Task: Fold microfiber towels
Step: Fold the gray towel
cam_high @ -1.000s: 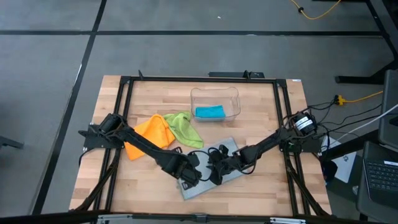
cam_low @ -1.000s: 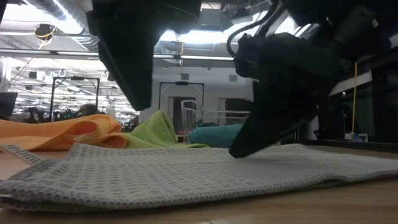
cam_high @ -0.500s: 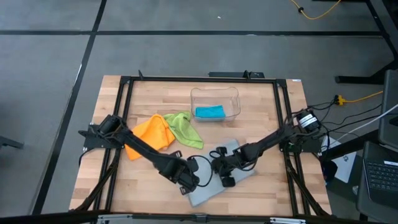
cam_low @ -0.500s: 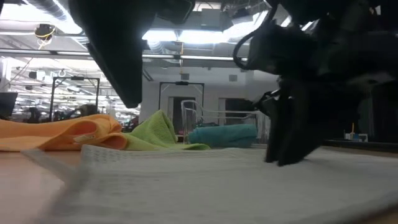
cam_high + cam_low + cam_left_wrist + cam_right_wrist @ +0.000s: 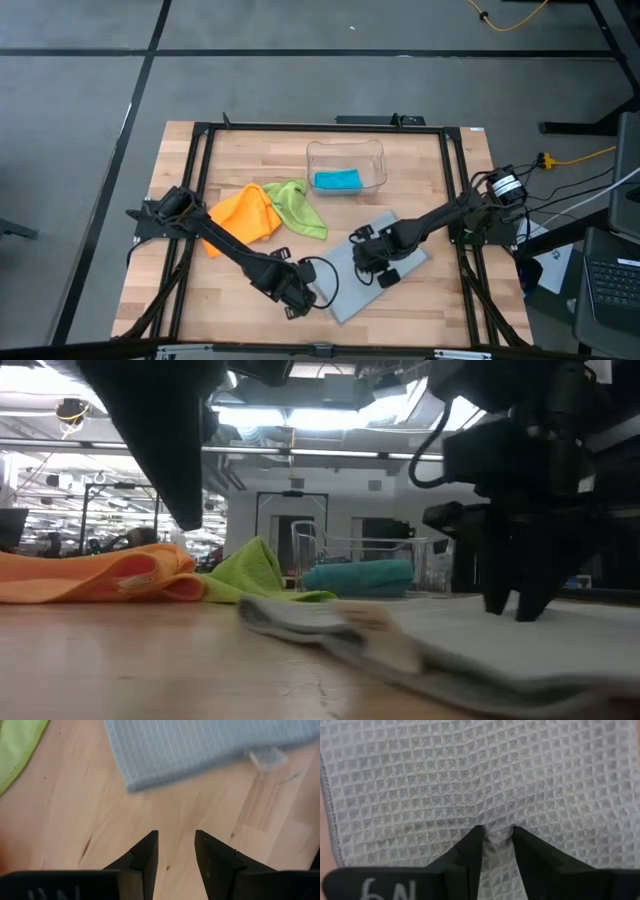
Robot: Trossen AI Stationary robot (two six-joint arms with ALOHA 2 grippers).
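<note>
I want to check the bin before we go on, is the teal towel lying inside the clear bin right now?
Yes, the teal towel lies inside the clear bin at the table's far side.

Grey floor, bright ceiling lights, black doorframe

A light wooden table with butcher-block strips and a black metal frame along its edges carries everything. From the table's centre in the high view, a pale grey-blue towel lies flat at about five o'clock. An orange towel lies crumpled at nine o'clock, touching a lime green towel beside it at about ten o'clock. A clear plastic bin stands at twelve o'clock, with a teal blue towel inside it.
</note>
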